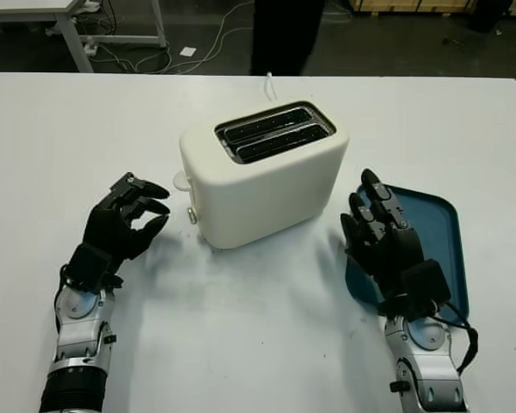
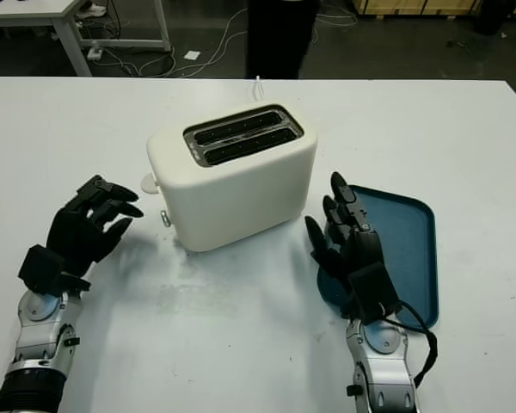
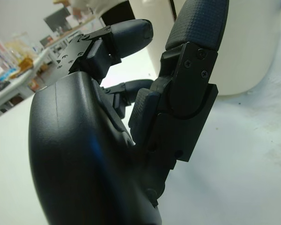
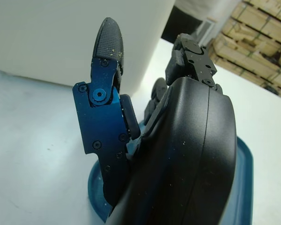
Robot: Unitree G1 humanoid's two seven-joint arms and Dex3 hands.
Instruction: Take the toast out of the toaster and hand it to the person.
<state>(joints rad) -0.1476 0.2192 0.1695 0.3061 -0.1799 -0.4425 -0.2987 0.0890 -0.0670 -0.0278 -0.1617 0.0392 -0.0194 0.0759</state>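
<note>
On the table (image 1: pixel 258 344), the nearly closed left hand and the open right hand flank the toaster (image 1: pixel 262 172), left hand (image 1: pixel 120 228) and right hand (image 1: pixel 383 237) holding nothing.

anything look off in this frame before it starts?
One thing: the toaster slots look dark, with no toast sticking up, so there is nothing visible to grab. The toaster also sits turned at an angle to the table edge. Left hand and right hand flank it, only the right open; the right hangs over the blue tray.
</note>
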